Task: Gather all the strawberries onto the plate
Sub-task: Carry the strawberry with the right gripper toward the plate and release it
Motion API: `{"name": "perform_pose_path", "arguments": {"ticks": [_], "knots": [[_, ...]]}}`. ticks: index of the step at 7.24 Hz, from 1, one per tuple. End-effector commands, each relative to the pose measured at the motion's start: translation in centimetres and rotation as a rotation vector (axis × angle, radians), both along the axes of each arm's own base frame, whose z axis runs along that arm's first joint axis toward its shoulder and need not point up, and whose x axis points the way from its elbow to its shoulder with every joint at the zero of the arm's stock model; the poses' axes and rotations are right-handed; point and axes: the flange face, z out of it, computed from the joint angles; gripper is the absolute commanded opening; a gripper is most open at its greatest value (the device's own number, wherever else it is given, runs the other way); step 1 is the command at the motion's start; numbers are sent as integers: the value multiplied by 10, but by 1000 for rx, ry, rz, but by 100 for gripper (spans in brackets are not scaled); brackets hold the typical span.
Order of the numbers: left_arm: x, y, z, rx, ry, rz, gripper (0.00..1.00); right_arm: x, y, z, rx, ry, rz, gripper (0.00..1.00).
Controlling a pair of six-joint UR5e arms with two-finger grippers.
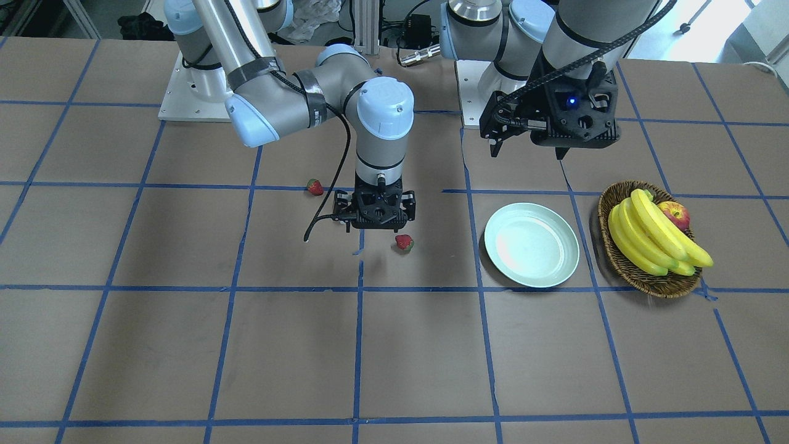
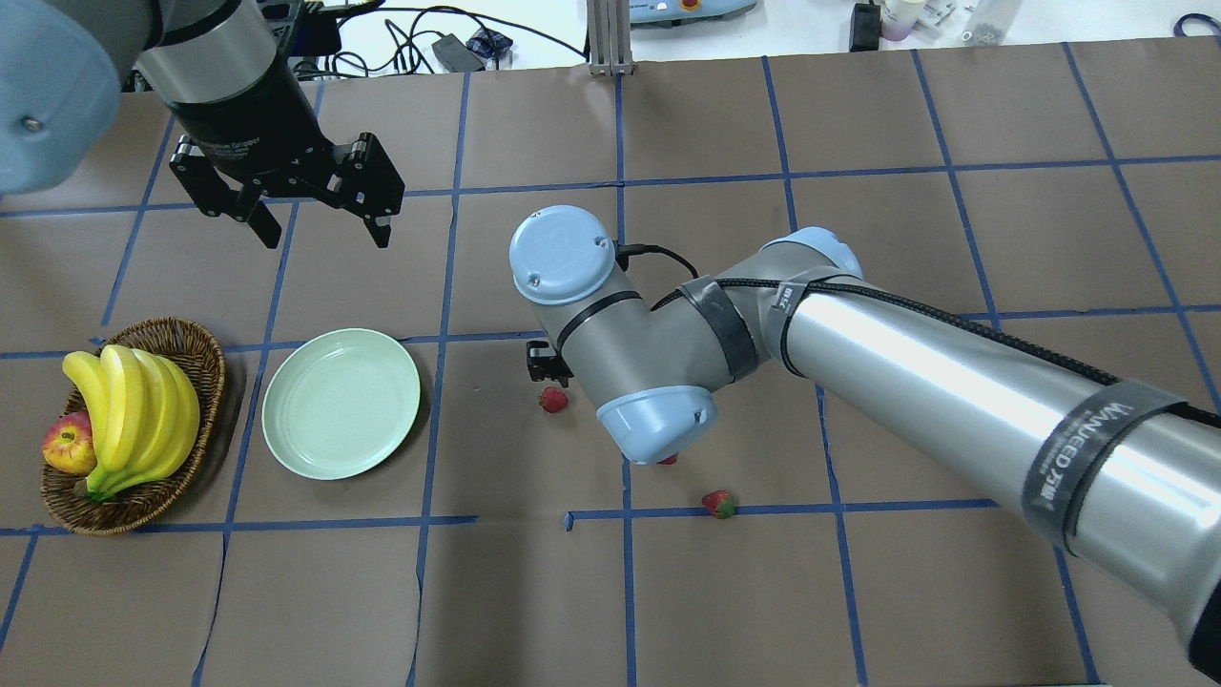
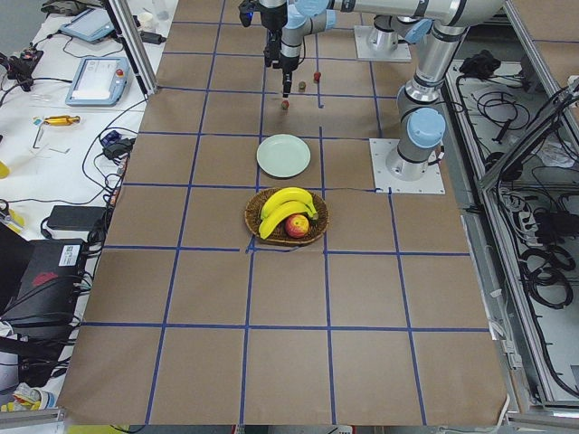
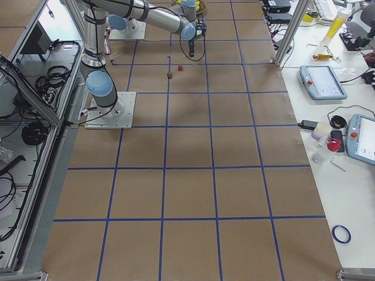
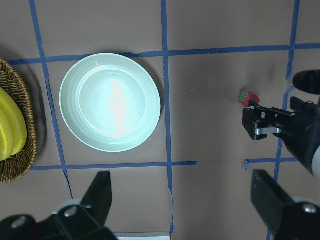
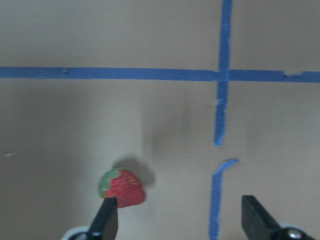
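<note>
Strawberries: 3, red with green caps, all lying on the table [image 2: 515, 601]
- first strawberry [image 2: 553, 399]: nearest the plate yet well apart from it, just beside the right claw
- second strawberry [image 2: 668, 460]: mostly hidden under the right arm [image 2: 954, 382]
- third strawberry [image 2: 719, 503]: farthest from the plate, on a blue tape line [image 2: 858, 504]

Plate [image 2: 341, 403]: 1, pale green, flat on the table between the basket and the strawberries

Basket [image 2: 205, 348]: 1, brown wicker, just beside the plate, holding 1 bunch of bananas [image 2: 134, 401] and 1 apple [image 2: 67, 444]

Right claw [image 6: 180, 207]: 1, pointed down over the table, fingers spread wide with nothing gripped; in the wrist view the first strawberry shows at the tip of one finger

Left claw [image 2: 324, 234]: 1, raised over the table on the far side of the plate, fingers spread, holding nothing
</note>
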Motion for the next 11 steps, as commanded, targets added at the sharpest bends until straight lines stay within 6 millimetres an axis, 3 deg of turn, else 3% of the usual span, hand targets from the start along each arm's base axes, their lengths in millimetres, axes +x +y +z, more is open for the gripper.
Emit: {"name": "perform_pose_path", "arguments": {"ticks": [1,3,4,6,7,8,9,10,11], "knots": [[0,0,0,0,0,0,100,-29,23,-28,95,71,142,100],[0,0,-1,1,0,0,100,-31,30,-31,112,71,152,91],[0,0,0,0,0,0,100,-33,33,-20,95,64,154,91],[0,0,-1,1,1,0,100,-42,50,-42,139,78,155,88],[0,0,-1,1,1,0,100,-42,51,-44,141,77,155,88],[0,0,-1,1,1,0,100,-42,51,-44,142,74,153,71],[0,0,-1,1,0,0,100,-40,52,-46,152,59,151,64],[0,0,-1,1,1,0,100,-38,52,-46,143,35,141,48],[0,0,-1,1,0,0,100,-37,51,-45,135,30,138,40]]}}
